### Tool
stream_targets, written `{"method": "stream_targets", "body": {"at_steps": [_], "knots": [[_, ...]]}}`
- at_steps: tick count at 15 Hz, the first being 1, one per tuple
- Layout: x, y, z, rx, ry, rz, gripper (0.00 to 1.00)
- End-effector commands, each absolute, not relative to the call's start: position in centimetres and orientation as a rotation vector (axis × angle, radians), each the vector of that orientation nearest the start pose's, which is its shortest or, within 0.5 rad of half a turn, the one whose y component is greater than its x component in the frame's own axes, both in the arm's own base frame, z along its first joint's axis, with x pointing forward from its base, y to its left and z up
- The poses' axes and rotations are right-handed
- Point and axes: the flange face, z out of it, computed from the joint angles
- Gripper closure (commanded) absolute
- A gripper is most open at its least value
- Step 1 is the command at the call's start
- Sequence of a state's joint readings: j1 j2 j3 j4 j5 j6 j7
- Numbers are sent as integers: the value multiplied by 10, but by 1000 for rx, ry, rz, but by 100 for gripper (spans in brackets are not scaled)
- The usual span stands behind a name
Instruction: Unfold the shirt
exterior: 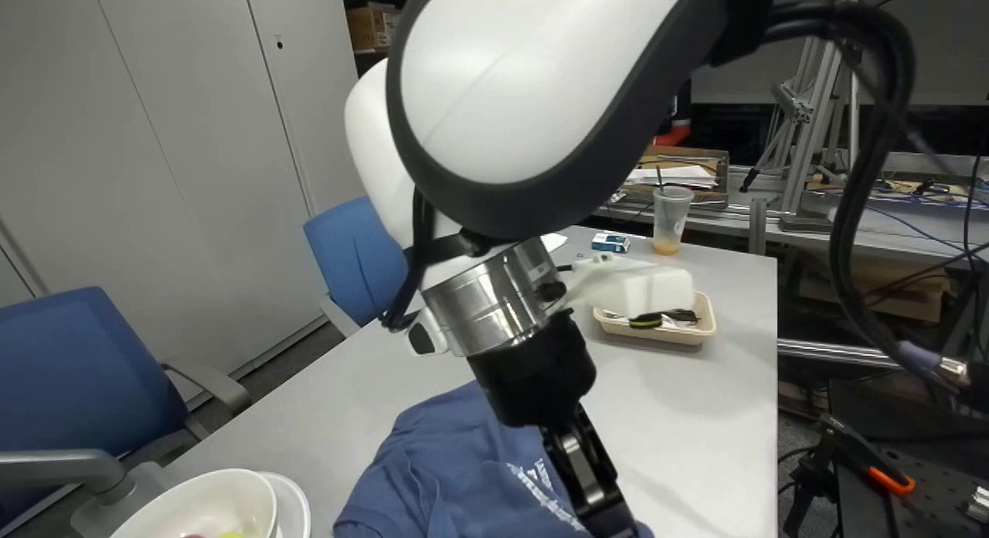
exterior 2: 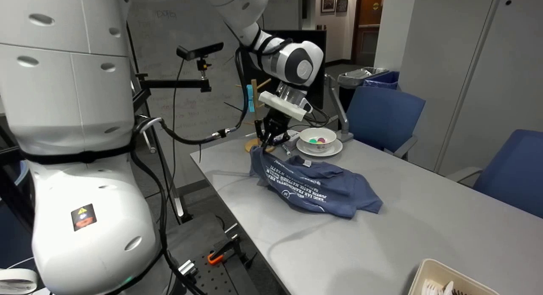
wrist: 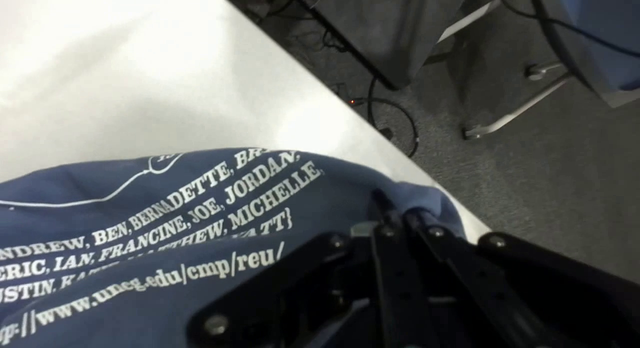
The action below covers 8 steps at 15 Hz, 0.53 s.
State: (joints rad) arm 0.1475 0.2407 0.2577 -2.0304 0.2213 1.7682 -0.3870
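Observation:
The navy-blue shirt [exterior 2: 305, 185] lies bunched and partly folded on the table, with white lettering showing and a collar with a white tag toward the far side. It also shows in an exterior view [exterior: 456, 461], partly behind the arm, and in the wrist view [wrist: 345, 193], where a fold crosses the lettering. My gripper [exterior 2: 265, 146] is at the shirt's end nearest the robot-side table edge, with that end raised a little. In the wrist view the gripper's fingers [wrist: 398, 208] are close together, pinching cloth. In an exterior view the fingertips are cut off at the bottom.
A white bowl [exterior 2: 318, 136] with small coloured items stands on a plate [exterior 2: 336, 149] behind the shirt. A wooden stand [exterior 2: 255, 96] is just behind the gripper. A beige tray [exterior: 657, 335] with cutlery and a plastic cup [exterior: 671, 217] stand farther along the table [exterior 2: 424, 218]. Blue chairs line one side.

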Motion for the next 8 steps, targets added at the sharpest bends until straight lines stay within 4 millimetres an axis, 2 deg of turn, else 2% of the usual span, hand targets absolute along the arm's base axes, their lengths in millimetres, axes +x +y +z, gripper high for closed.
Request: {"method": "stream_targets", "body": {"at_steps": [1, 3, 6, 8], "knots": [[454, 208, 317, -2586, -863, 816, 71], [448, 201, 317, -2595, -875, 860, 63], [443, 195, 318, -2587, -878, 888, 38], [443, 193, 317, -2615, -909, 827, 23]]}}
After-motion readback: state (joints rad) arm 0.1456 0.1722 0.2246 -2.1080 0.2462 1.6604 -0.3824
